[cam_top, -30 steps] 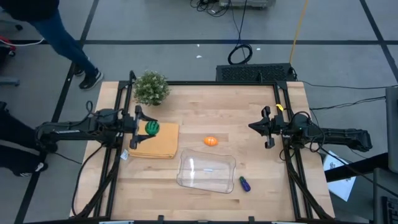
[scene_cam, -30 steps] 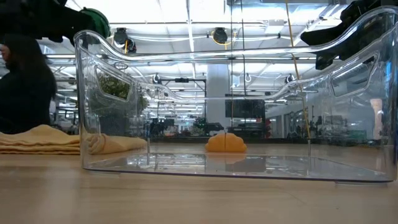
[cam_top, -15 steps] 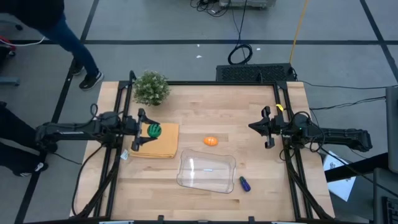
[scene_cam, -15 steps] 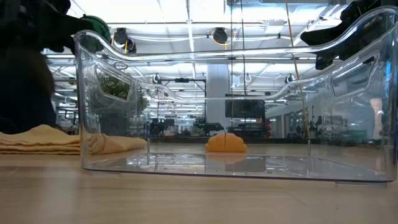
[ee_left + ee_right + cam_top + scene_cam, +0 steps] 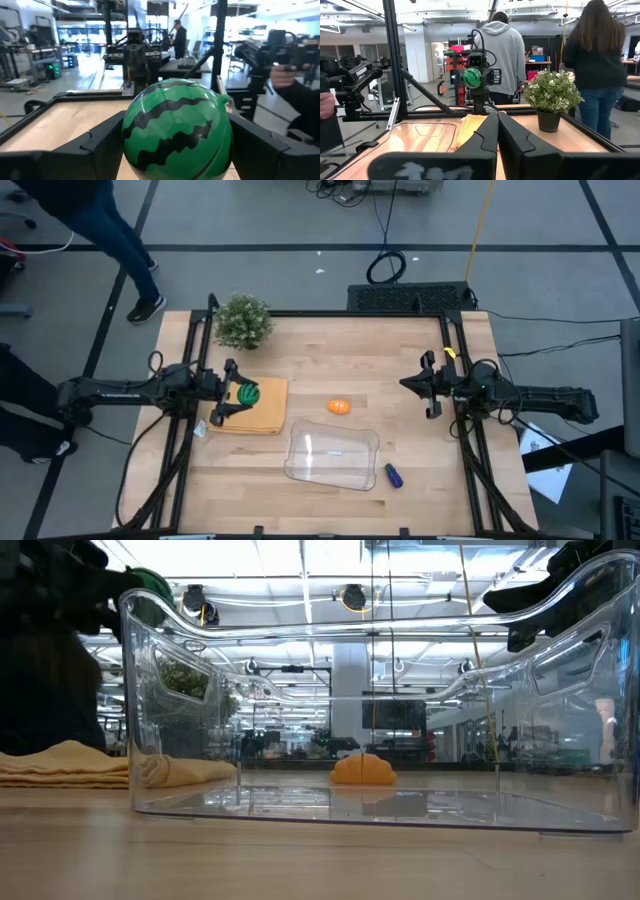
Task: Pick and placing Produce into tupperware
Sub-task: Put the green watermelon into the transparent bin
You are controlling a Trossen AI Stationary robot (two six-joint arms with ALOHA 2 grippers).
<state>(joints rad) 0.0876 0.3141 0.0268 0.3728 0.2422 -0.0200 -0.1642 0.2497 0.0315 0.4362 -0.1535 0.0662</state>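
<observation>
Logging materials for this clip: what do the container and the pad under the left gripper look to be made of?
The tupperware looks like clear glossy rigid plastic: the table shows through it and its walls catch reflections. The tan pad looks like soft matte folded cloth, with rumpled layered edges in the low view. The left gripper holds the green striped ball.

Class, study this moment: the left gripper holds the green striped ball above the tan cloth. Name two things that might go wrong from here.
1. The green striped ball is round and pinched only at its sides by the left gripper, so it might slip out and roll away.
2. The tupperware is clear and lightweight-looking; a low approach might clip its rim and shove it toward the blue-purple piece.
</observation>
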